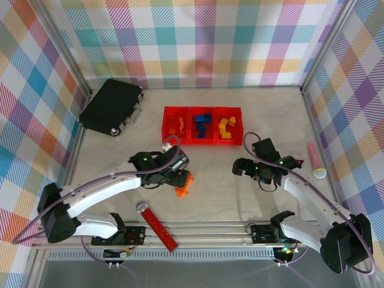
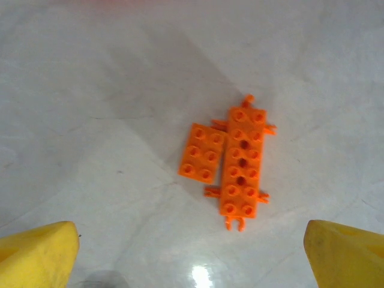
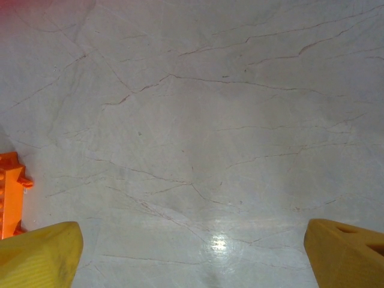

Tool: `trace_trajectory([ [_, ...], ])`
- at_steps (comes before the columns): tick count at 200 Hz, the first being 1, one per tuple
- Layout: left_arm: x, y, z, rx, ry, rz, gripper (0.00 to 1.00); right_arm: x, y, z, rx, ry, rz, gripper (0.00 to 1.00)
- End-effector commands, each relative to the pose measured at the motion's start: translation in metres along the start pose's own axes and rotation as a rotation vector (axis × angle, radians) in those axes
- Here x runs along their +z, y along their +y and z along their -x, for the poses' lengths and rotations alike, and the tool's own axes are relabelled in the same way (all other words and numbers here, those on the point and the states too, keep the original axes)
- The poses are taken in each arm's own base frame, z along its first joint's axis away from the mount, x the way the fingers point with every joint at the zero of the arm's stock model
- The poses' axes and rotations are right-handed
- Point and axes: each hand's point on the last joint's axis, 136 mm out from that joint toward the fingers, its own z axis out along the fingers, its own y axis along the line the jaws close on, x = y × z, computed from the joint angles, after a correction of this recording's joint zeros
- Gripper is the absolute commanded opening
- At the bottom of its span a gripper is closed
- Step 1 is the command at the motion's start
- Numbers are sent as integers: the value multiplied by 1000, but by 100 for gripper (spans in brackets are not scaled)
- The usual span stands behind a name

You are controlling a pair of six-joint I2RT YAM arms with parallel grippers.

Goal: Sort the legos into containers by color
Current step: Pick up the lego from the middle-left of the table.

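Left pincer (image 2: 192,257) spread wide, holding nothing, above two touching orange legos (image 2: 240,162) mid-frame; closing may grab both or skid one. Right pincer (image 3: 192,257) likewise spread, empty.

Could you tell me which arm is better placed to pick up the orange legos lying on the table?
Left, probably. The left gripper hangs open over the orange legos, which sit near the middle of its wrist view; the right gripper is open over bare table beside them.

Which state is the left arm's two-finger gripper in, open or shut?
Open: the left gripper shows yellow fingertips wide apart, empty; the orange studded plastic bricks lie beyond them.
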Motion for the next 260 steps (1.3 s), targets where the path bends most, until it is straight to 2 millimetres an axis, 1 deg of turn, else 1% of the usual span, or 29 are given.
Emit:
trace_trajectory([
  [1,4,-14,-10,27,67,46,94,-2,2,1,18,-2,16,95],
  [39,24,-49,-22,43,155,-5,92,-6,-2,-3,9,-4,8,95],
  [62,34,-59,-29,46,184,-43,92,-7,-4,-4,4,-3,1,95],
  [109,47,-84,-34,62,230,-145,90,-6,-3,-3,12,-2,4,95],
  [132,55,-80,-37,18,256,-138,88,-7,-2,-3,11,-3,3,95],
  [165,64,-63,-41,-60,288,-110,84,-10,-3,-2,5,-9,-2,95],
  [189,68,-54,-43,-63,305,-63,83,-9,-3,-2,9,-9,-1,95],
  [215,75,-48,-52,-61,326,-36,82,-8,-1,-1,13,-5,4,95],
  [260,83,-40,-60,-106,354,-32,78,-8,-3,-2,11,-5,-2,95],
])
